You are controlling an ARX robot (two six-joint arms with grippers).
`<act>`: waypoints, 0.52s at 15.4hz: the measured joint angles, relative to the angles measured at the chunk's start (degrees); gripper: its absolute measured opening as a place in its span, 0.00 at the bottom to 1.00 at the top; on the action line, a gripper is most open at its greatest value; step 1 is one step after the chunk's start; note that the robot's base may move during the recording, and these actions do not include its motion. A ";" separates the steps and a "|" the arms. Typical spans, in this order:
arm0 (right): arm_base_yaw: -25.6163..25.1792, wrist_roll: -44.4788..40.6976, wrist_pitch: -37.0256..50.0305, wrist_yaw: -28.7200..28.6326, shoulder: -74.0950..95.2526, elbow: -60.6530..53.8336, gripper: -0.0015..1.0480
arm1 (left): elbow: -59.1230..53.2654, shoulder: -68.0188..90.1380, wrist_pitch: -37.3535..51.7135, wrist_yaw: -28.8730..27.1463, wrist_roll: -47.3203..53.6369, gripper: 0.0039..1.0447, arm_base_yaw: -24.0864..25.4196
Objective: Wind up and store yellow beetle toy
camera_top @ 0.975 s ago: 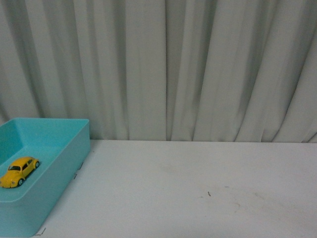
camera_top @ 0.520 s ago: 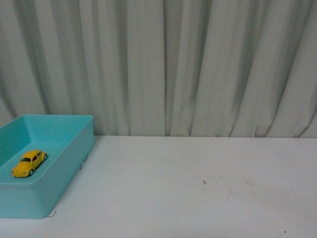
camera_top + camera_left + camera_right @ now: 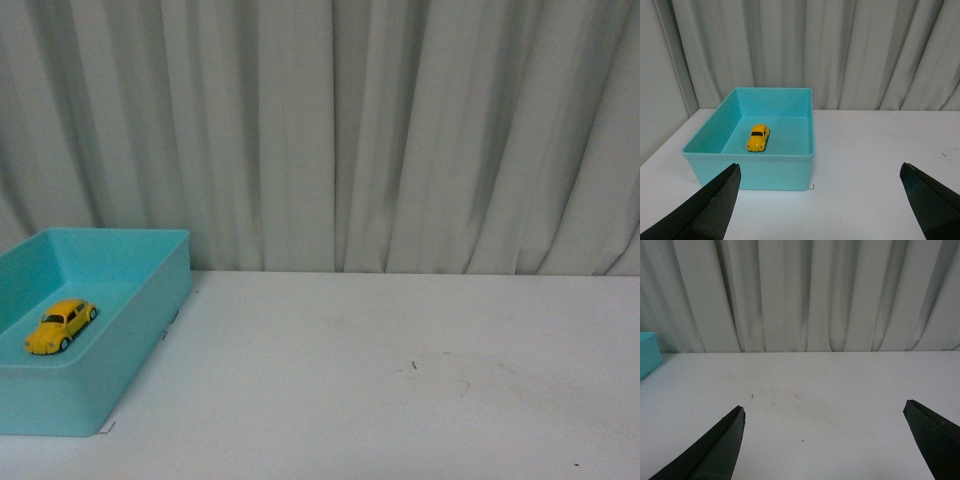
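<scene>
The yellow beetle toy [image 3: 60,326] rests on its wheels on the floor of a turquoise bin [image 3: 130,345] at the table's left side. It also shows in the left wrist view [image 3: 758,137], inside the bin [image 3: 790,170]. My left gripper [image 3: 820,172] is open and empty, held back from the bin's near wall and above the table. My right gripper [image 3: 824,412] is open and empty over the bare white table, far from the toy. Neither arm shows in the front view.
The white table [image 3: 400,380] carries faint scuff marks [image 3: 413,365]. A pale pleated curtain [image 3: 350,130] hangs right behind the table's far edge. A corner of the bin [image 3: 647,352] shows at the edge of the right wrist view.
The front view has shifted: the bin and toy sit slightly higher and further right in frame than one second ago. The toy stays in the same place in the bin.
</scene>
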 joint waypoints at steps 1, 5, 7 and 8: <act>0.00 0.00 0.00 0.00 -0.02 0.00 0.94 | 0.00 0.00 0.00 0.00 0.00 0.94 0.00; 0.00 0.00 0.00 0.00 0.00 0.00 0.94 | 0.00 0.00 0.00 0.00 0.00 0.94 0.00; 0.00 0.00 0.00 -0.02 0.00 0.00 0.94 | 0.00 0.00 0.00 0.00 0.00 0.94 0.00; 0.00 0.00 0.00 0.00 -0.02 0.00 0.94 | 0.00 0.00 0.00 0.00 0.00 0.94 0.00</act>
